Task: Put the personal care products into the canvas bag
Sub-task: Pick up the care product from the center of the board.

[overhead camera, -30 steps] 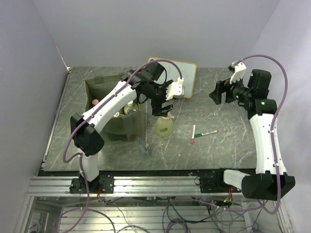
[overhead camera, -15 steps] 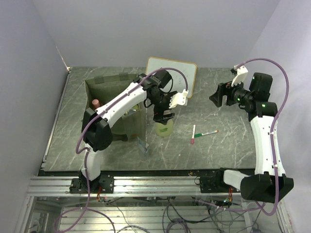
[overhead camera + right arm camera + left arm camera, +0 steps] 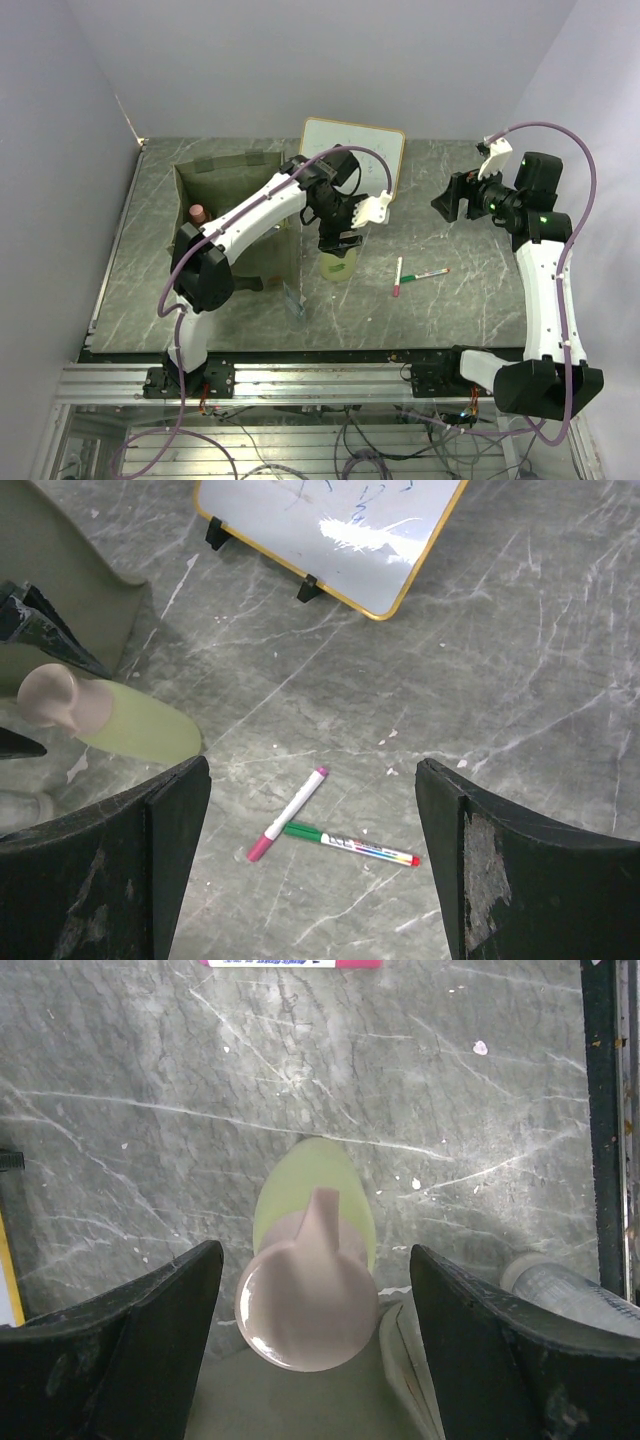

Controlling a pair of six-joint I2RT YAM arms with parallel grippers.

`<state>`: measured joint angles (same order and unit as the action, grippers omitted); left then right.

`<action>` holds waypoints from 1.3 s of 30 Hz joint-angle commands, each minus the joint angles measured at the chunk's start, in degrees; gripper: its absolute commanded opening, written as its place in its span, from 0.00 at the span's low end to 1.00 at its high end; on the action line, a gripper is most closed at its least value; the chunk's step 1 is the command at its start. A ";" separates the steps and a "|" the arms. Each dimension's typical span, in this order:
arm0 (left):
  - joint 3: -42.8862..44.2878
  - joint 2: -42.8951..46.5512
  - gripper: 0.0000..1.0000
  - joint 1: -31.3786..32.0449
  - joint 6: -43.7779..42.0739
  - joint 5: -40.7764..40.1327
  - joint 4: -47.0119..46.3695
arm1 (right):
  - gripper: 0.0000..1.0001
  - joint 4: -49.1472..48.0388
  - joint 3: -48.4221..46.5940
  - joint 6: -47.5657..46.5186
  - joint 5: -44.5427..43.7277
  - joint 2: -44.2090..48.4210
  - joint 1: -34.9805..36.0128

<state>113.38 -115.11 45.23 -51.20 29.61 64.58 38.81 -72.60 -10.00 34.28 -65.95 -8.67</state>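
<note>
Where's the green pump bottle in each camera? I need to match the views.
Top external: green pump bottle at centre, under the left end effector.
Left wrist: bottle at bottom centre, between the fingers.
Right wrist: bottle at the left edge.
Shared landmark: marker pens, right of it; one crosses the left wrist's top edge.
</note>
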 commanded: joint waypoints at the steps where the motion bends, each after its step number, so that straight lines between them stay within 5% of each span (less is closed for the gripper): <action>1: 0.30 -1.40 0.85 0.77 -1.05 -1.33 -0.68 | 0.83 -1.33 0.13 0.52 1.15 0.62 -0.63; 14: 0.35 -2.06 0.72 1.83 -1.45 -3.68 -1.02 | 0.83 -1.29 0.43 0.51 1.04 1.00 -0.74; 27: -0.70 -0.81 0.81 1.81 -1.19 -5.55 -1.47 | 0.83 -1.37 0.31 0.71 2.00 0.43 -0.92; 39: -1.67 0.24 0.67 1.84 -1.01 -6.25 -2.08 | 0.83 -1.23 0.67 0.60 2.28 0.47 -0.91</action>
<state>112.49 -116.49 46.70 -51.90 24.36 63.66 38.81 -72.49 -9.82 35.66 -65.98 -9.04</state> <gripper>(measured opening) 0.691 0.832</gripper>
